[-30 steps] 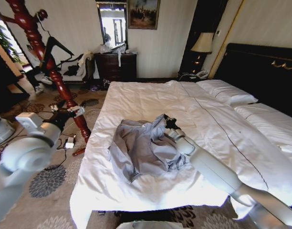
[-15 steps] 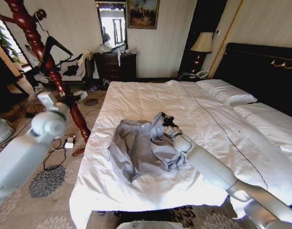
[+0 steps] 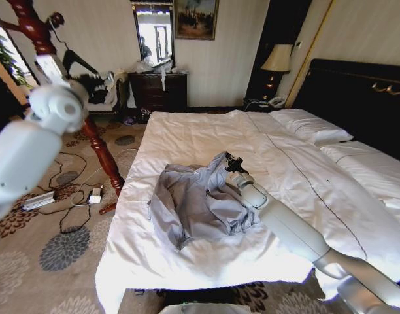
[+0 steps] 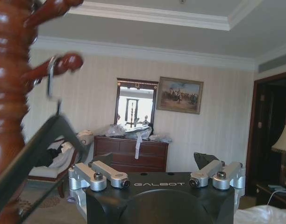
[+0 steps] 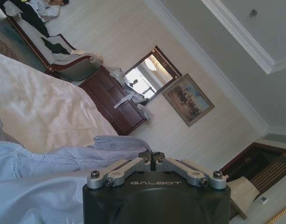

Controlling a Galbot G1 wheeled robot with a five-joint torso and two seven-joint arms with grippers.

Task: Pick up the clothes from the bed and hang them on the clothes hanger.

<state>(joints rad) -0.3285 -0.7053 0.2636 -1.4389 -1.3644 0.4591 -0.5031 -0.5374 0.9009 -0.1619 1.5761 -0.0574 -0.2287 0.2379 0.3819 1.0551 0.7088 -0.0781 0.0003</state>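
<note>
The blue-grey shirt (image 3: 195, 203) lies crumpled on the near left part of the bed (image 3: 206, 134), and the right gripper (image 3: 231, 163) is pinched shut on a raised fold at the shirt's far right edge; in the right wrist view its linkage is drawn together with cloth bunched at the tips. The left gripper (image 4: 157, 161) is up beside the turned wooden coat stand (image 3: 89, 127), left of the bed, fingers spread wide and empty, close to the black hanger (image 4: 38, 149) hooked on a peg. The step in hand looks like the left arm's move up at the coat stand: next the left gripper must close there, with the shirt still on the bed.
</note>
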